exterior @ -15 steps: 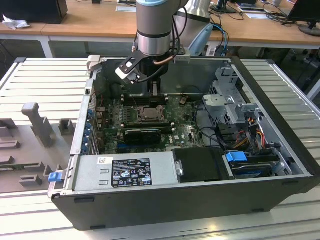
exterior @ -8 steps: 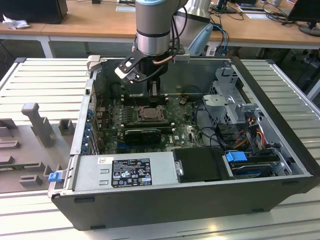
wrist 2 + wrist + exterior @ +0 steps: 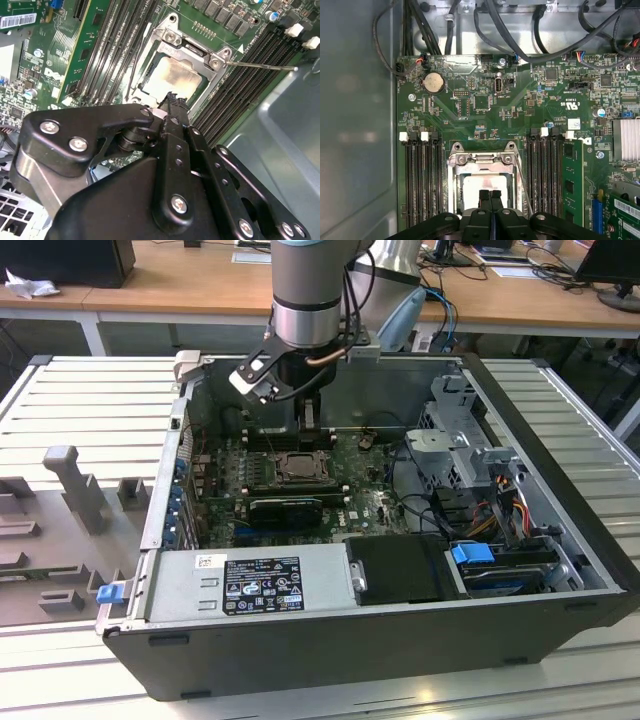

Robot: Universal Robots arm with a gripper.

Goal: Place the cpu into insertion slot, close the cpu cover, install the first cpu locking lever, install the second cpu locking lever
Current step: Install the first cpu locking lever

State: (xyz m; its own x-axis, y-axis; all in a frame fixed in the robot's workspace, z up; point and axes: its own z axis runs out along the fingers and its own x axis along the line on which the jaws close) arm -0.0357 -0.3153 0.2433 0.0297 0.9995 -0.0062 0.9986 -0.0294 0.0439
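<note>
Although the fingers hide part of it, the cpu (image 3: 470,192) can be seen lying flat in the insertion slot (image 3: 298,467), its silvery-grey top smudged and pale in both wrist views. Around it lies the cpu cover (image 3: 482,159), a silvery frame that looks folded down, with the chip showing through its square window. I can't be sure from these angles that it is fully seated.

The gripper (image 3: 490,197) is directly over the chip, its two black fingers pressed together with no gap and nothing between them. In the second wrist view the joined tips (image 3: 172,100) sit at the edge of the chip's top; whether they touch the metal I cannot tell.

A thin metal lever (image 3: 260,65) angles away from a corner of the cover and reaches out over the neighbouring memory slots (image 3: 422,180), which flank the socket on both sides. Farther out on the green board there is a coin cell battery (image 3: 433,82).

In the exterior view the arm comes down into the open computer case (image 3: 560,470) at its far side. A long black graphics card (image 3: 285,508) lies just nearer than the socket. The case rests on a slatted metal table (image 3: 90,410).
</note>
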